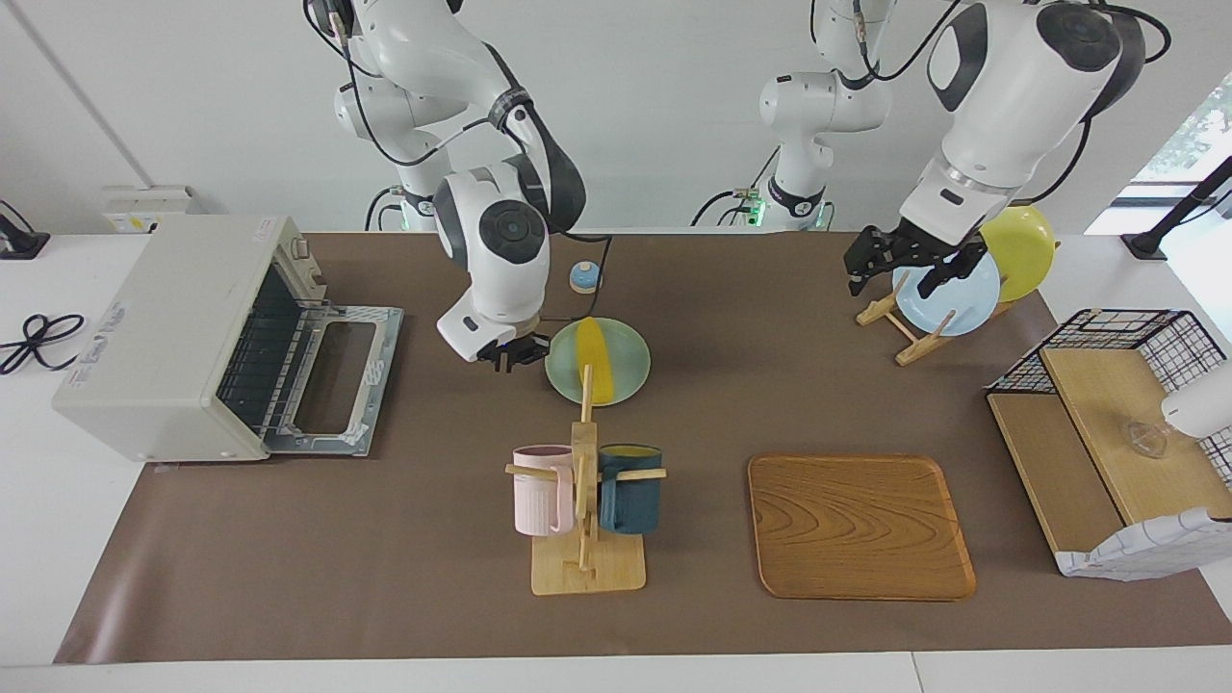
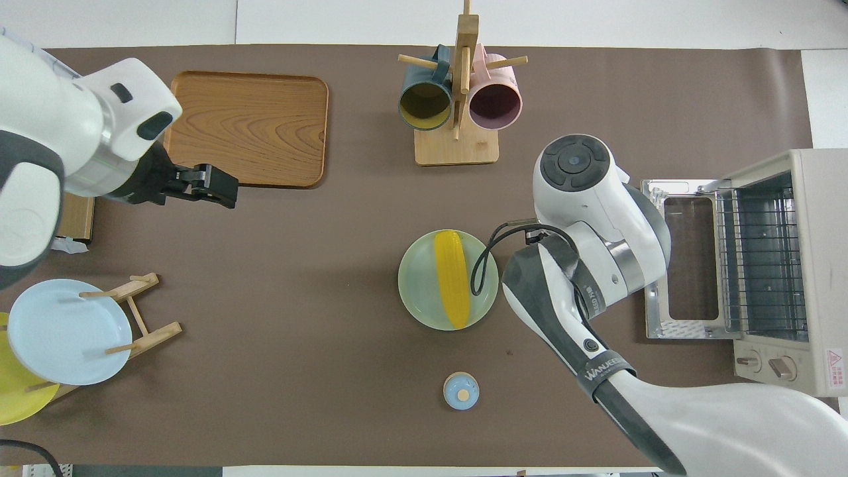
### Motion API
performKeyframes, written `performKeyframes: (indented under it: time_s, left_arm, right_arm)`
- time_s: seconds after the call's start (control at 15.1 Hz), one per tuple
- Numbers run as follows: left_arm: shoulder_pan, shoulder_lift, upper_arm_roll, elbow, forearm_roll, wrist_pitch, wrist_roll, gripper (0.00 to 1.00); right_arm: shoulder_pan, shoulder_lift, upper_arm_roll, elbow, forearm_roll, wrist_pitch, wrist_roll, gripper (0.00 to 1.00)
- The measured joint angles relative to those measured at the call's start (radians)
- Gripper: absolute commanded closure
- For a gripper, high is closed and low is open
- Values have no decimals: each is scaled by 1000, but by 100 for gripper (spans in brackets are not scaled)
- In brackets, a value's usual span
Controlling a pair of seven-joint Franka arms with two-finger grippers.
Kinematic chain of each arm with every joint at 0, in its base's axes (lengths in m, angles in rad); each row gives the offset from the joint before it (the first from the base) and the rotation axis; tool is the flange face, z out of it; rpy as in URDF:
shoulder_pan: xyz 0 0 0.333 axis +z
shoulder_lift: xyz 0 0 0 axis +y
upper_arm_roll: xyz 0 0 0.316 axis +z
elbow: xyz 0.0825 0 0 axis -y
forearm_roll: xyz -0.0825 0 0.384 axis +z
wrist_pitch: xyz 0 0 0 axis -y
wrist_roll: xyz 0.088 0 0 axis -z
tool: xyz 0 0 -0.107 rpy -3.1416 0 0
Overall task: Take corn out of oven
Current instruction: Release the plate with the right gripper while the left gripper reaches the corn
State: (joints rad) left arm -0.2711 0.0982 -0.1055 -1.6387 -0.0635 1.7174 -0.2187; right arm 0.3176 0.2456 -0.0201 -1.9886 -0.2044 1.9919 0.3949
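The yellow corn [image 1: 595, 359] lies free on a pale green plate [image 1: 630, 371] in the middle of the table; it also shows in the overhead view [image 2: 452, 278]. The off-white oven [image 1: 173, 327] stands at the right arm's end, its door [image 1: 337, 380] folded down and its wire rack bare [image 2: 762, 258]. My right gripper [image 1: 510, 356] is shut and empty, low over the table between the plate and the oven door. In the overhead view the arm hides it. My left gripper [image 1: 895, 269] is open and empty, high up between the wooden tray and the plate rack.
A mug rack [image 1: 582, 500] with a pink and a dark blue mug stands farther from the robots than the plate. A wooden tray [image 1: 859, 525], a plate rack with blue and yellow plates [image 1: 948, 298], a wire shelf [image 1: 1116, 423] and a small blue knob [image 1: 582, 277] are about.
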Motion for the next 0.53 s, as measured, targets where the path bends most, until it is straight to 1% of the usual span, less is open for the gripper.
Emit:
performKeyframes:
  time_s: [0.13, 0.27, 0.53]
  left_arm:
    - [-100, 23, -2, -45, 0, 75, -90, 0]
    - [-178, 51, -3, -67, 0, 114, -133, 0]
    - [-293, 138, -1, -92, 0, 233, -182, 0]
  right_arm:
    - [-53, -12, -1, -50, -2, 51, -48, 100]
    - [-84, -16, 0, -90, -24, 98, -63, 100]
    - [-105, -16, 1, -118, -114, 115, -81, 100]
